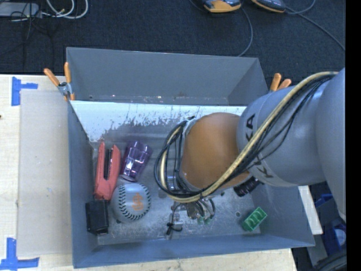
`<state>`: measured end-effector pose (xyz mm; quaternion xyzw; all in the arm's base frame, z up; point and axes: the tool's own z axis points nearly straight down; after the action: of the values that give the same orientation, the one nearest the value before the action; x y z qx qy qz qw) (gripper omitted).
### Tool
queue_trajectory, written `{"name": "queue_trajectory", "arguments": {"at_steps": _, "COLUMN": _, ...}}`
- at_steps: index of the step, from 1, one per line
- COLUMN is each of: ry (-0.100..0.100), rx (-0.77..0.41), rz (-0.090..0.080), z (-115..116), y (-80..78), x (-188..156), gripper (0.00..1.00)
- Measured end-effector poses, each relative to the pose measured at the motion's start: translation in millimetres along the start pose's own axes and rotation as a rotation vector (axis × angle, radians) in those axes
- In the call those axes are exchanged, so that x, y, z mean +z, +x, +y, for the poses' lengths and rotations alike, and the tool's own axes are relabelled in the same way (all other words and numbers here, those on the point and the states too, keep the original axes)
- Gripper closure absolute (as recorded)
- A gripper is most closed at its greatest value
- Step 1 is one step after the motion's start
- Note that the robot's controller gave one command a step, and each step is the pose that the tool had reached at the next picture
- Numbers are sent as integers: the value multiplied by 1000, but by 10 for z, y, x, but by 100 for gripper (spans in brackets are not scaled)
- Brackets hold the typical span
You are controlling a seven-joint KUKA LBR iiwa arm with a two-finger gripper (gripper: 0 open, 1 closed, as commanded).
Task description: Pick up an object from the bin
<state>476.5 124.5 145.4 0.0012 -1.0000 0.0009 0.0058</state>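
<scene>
Grey, orange-patterned round ball [131,201] lay untouched on the grey metal bin's [79,151] floor, and just right of that ball the hand [189,212] hung low, clenched or released I couldn't tell, so the pick looked not yet made.

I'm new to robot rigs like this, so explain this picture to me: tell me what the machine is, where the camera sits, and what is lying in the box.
The big grey shape on the right is a robot arm with cables and an orange cover at its wrist. A single camera looks down from above, slightly to one side. The arm reaches into a grey metal bin. Its tool, the grasping part, hangs low near the front middle of the bin floor. I cannot tell whether it holds anything. At the left lie a red stapler, a shiny purple object, a grey ball with orange markings and a small black box. A green block lies at the front right.
</scene>
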Motion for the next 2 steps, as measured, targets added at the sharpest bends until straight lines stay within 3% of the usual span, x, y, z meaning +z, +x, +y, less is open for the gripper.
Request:
{"name": "queue_trajectory", "arguments": {"at_steps": 1, "ry": -1, "rx": 5, "rz": -8, "z": -8, "y": -20, "x": -42, "gripper": 0}}
{"name": "queue_trajectory", "arguments": {"at_steps": 2, "ry": 5, "rx": -218, "rz": -6, "z": 371, "y": -4, "x": 451, "gripper": 0}}
